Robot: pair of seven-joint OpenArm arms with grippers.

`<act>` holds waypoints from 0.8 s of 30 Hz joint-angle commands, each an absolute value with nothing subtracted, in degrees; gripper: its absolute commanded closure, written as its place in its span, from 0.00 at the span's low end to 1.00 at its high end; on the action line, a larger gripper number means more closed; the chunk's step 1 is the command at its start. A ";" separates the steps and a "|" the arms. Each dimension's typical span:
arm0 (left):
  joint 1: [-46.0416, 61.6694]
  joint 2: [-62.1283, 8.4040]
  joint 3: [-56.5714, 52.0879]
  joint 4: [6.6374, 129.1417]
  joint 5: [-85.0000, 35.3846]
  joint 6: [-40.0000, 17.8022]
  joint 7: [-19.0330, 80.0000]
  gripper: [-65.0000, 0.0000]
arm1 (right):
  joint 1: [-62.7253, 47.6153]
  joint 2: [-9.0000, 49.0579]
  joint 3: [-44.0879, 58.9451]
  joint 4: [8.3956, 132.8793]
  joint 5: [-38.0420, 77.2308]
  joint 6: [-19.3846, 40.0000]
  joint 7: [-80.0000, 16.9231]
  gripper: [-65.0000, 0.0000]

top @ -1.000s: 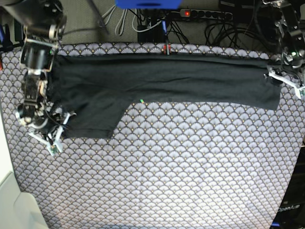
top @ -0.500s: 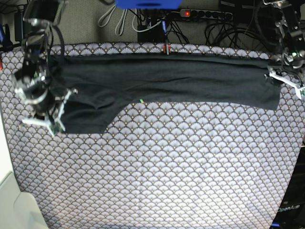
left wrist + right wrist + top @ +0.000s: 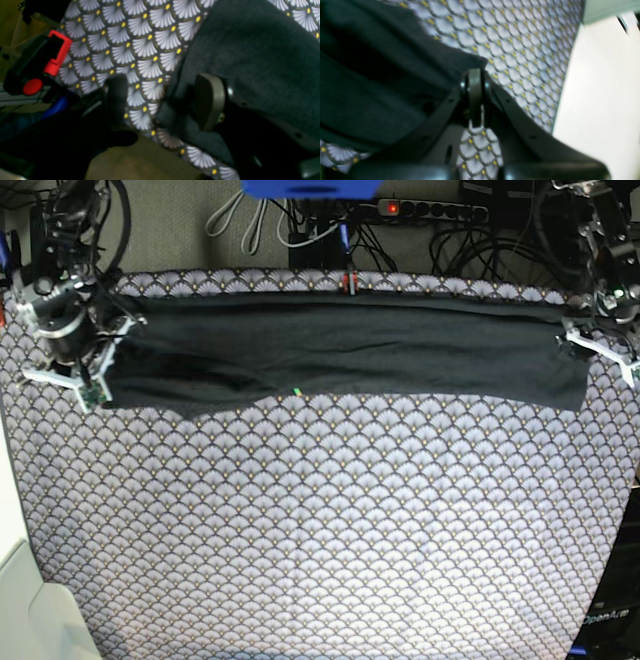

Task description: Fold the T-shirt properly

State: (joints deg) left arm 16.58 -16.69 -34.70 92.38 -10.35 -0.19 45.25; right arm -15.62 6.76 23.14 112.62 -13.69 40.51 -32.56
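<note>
The dark charcoal T-shirt [image 3: 340,345] lies as a long flat band across the far part of the scallop-patterned tablecloth [image 3: 330,530]. My right gripper [image 3: 100,387], at the base view's left, is shut on the shirt's near-left sleeve corner. In the right wrist view its jaws [image 3: 475,85] are pressed together at the edge of the fabric [image 3: 382,82]. My left gripper [image 3: 573,345] hovers over the shirt's right end. In the left wrist view it [image 3: 162,102] is open, with nothing between the fingers.
A power strip [image 3: 430,210] and cables lie behind the table's far edge, under a blue object [image 3: 310,188]. A red-and-black clamp [image 3: 53,53] sits at the table edge by the left gripper. A white surface [image 3: 30,610] borders the table at near left.
My right gripper has moved up and away from the near edge, pulling the hanging sleeve flap up into the band. The left gripper and the shirt's right end have not moved.
</note>
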 commanded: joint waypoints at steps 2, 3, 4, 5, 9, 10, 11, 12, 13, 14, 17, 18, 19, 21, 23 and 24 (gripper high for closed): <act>16.22 -17.80 -35.30 93.14 -10.15 0.04 44.44 0.37 | -16.22 5.67 25.19 113.71 -13.32 40.00 -31.16 1.00; 16.22 -17.80 -35.30 93.14 -10.15 0.04 44.44 0.37 | -16.75 5.23 25.80 113.80 -13.32 40.00 -30.99 1.00; 16.22 -18.15 -35.30 93.14 -10.15 0.04 44.44 0.37 | -17.10 5.14 25.89 113.98 -13.32 40.00 -30.99 1.00; 16.22 -18.42 -35.30 93.14 -10.24 0.04 44.44 0.37 | -17.63 5.05 25.89 114.15 -13.32 40.00 -30.99 1.00; 16.13 -18.51 -35.30 93.05 -10.24 0.04 44.44 0.37 | -19.74 4.88 25.80 114.42 -13.32 40.00 -30.90 1.00; 16.13 -18.51 -35.30 93.05 -10.24 0.04 44.44 0.37 | -20.35 4.88 25.80 114.42 -13.23 40.00 -30.90 1.00; 16.13 -18.51 -35.30 93.05 -10.24 0.04 44.44 0.37 | -20.79 4.88 25.80 114.42 -12.70 40.00 -30.90 1.00; 16.13 -18.51 -35.30 93.14 -10.24 0.04 44.44 0.37 | -21.32 5.05 26.07 114.51 -11.38 40.00 -30.90 1.00; 16.13 -18.51 -35.30 93.14 -10.24 0.04 44.44 0.37 | -22.02 5.32 26.07 114.51 -10.07 40.00 -30.90 1.00; 16.13 -18.59 -35.30 93.05 -10.24 0.04 44.44 0.37 | -22.73 5.58 26.07 114.51 -9.54 40.00 -30.90 1.00; 16.13 -18.59 -35.30 93.05 -10.24 0.04 44.44 0.37 | -24.75 5.76 26.15 114.51 -9.45 40.00 -30.81 1.00; 16.13 -18.59 -35.30 93.05 -10.24 0.04 44.44 0.37 | -25.27 5.67 26.15 114.51 -9.45 40.00 -30.81 1.00; 16.13 -18.59 -35.30 93.05 -10.24 0.04 44.44 0.37 | -25.89 5.67 25.98 114.51 -9.45 40.00 -30.81 1.00; 16.13 -18.59 -35.30 93.05 -10.24 0.04 44.44 0.37 | -26.42 5.49 25.80 114.42 -9.36 40.00 -30.81 1.00; 16.13 -18.59 -35.30 93.23 -10.24 0.04 44.44 0.37 | -26.42 4.70 26.07 114.42 -9.36 40.00 -30.81 1.00; 16.13 -18.59 -35.30 93.41 -10.24 0.04 44.44 0.37 | -26.42 4.53 26.07 114.42 -9.36 40.00 -30.81 1.00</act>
